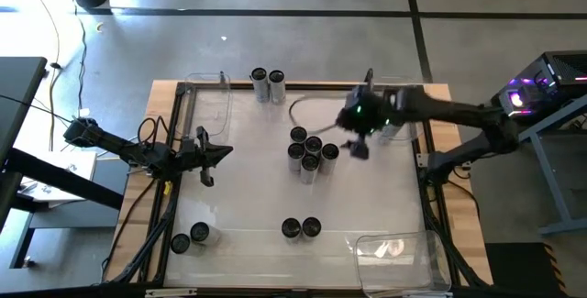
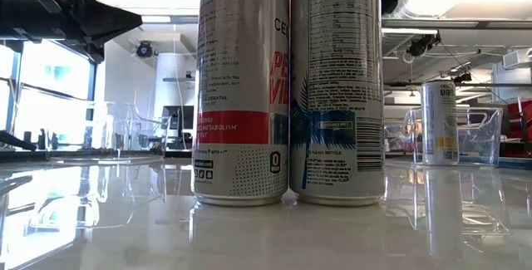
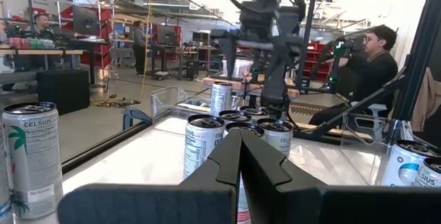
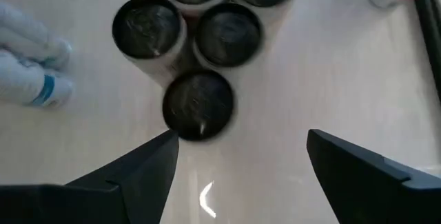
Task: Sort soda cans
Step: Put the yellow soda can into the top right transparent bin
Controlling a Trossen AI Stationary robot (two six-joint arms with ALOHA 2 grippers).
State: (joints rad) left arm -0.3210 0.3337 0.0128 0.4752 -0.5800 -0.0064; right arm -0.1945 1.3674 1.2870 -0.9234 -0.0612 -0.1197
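Several soda cans stand upright in a cluster (image 1: 310, 149) mid-table. Two more stand at the far edge (image 1: 268, 80), two near the near edge (image 1: 301, 228), and two at the near-left corner (image 1: 190, 237). My right gripper (image 1: 359, 149) hovers open, pointing down, just right of the cluster. In the right wrist view its fingers (image 4: 241, 141) spread wide above bare table, with the nearest can top (image 4: 198, 105) just ahead of them. My left gripper (image 1: 226, 150) is shut and level, left of the cluster, pointing at it (image 3: 240, 133). The low view shows two cans close up (image 2: 241, 87).
Clear plastic bins sit at the far-left corner (image 1: 209, 96), at the near-right corner (image 1: 399, 254) and beside the right arm (image 1: 404, 126). A dark frame (image 1: 174, 151) borders the white tabletop. People sit in the room beyond the table (image 3: 375, 65). Bare tabletop lies between the cluster and the near cans.
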